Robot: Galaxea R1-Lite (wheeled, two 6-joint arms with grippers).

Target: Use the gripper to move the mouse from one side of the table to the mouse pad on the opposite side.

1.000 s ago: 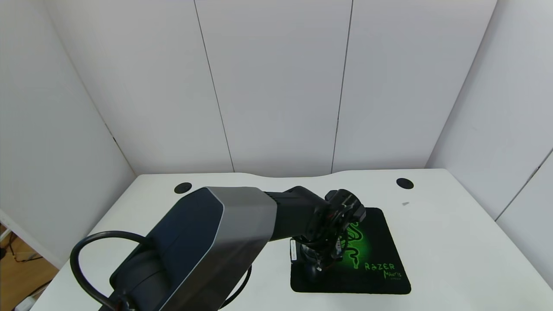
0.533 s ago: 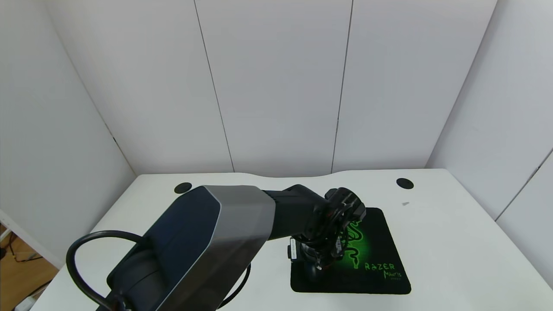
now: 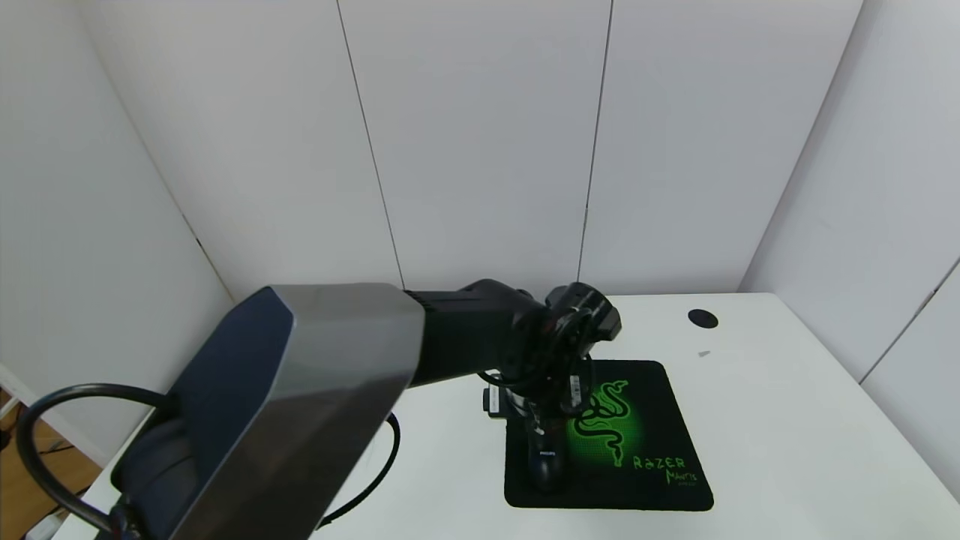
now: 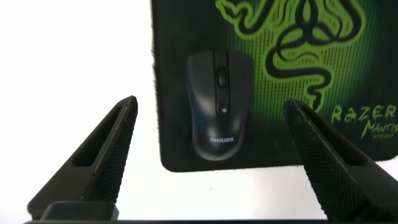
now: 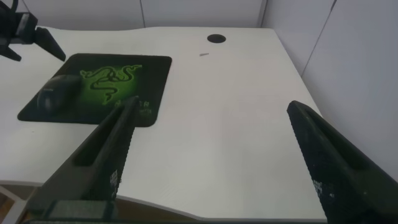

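The left claw (image 4: 211, 162) hangs above the mouse pad (image 3: 645, 442), its fingers (image 4: 102, 155) spread wide and holding nothing, with the mouse (image 4: 219, 104) lying free between and below them. The mouse sits on the pad's left part near the front edge, beside the green snake logo (image 3: 600, 420). Off to the right, the right claw (image 5: 214, 168) is parked above the tabletop (image 3: 787, 420), fingers also apart and empty.

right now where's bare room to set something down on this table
The widest bare stretch of table lies right of the pad, out to the edge, below the grommet. A strip lies behind the pad too. It is crowded at the pad's left: the mouse sits there with the open left gripper above it.
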